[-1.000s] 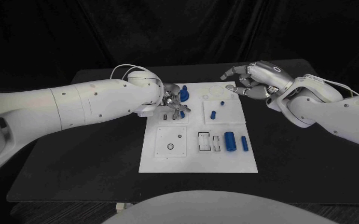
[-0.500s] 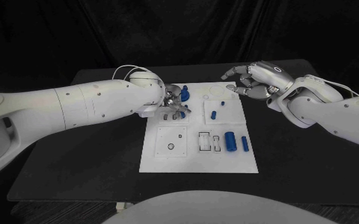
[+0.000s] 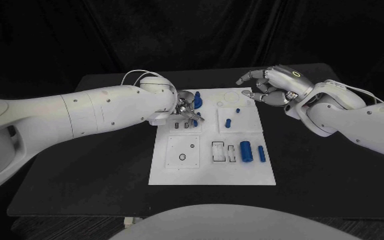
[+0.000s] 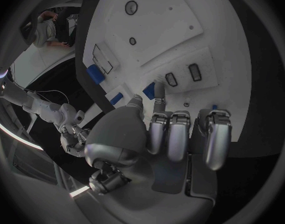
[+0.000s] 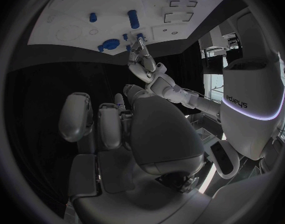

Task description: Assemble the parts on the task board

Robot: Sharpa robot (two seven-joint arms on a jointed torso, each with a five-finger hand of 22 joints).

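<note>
Task board (image 3: 213, 162) lies at table centre, blue parts (image 3: 246, 152) on it. Left hand (image 3: 186, 109) sits at its 11 o'clock corner, fingertips down (whether pinching a part, I cannot tell). Right hand (image 3: 268, 87) hovers at 1 o'clock, fingers curled, holding nothing.

We count one white task board (image 3: 212, 174) on one black table (image 3: 96, 168), and two silver hands over it. Blue parts: at least seven that we can make out, one fat cylinder (image 3: 246, 151), one slim rod (image 3: 262, 153), plus at least five smaller bits (a couple half hidden by fingers).
</note>
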